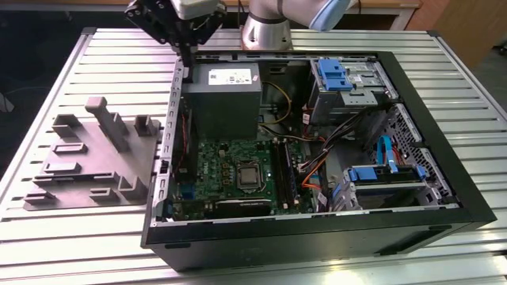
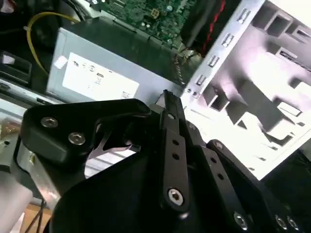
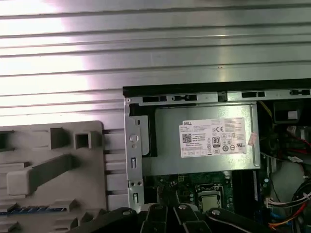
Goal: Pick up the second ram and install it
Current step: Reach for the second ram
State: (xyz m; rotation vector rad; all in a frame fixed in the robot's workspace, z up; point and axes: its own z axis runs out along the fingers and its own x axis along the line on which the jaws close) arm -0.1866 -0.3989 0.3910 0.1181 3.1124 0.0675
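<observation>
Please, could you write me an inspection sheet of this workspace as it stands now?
Surface: slatted metal table, bearing an open PC case and a grey fixture.
Job's things: ram lies in the fixture, in the first wrist view.
Clutter: nothing seen.
Grippers: gripper hangs over the case's wall beside the power supply, carrying no ram.
Cables: yellow wire and orange wires inside the case.
Surroundings: wooden panel behind the table.

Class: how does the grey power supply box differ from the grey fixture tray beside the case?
The power supply box sits inside the open computer case; the fixture tray lies outside, on the slatted table. The box is a smooth block with a white label; the tray is flat with raised blocks and slots. Both are grey.
</observation>
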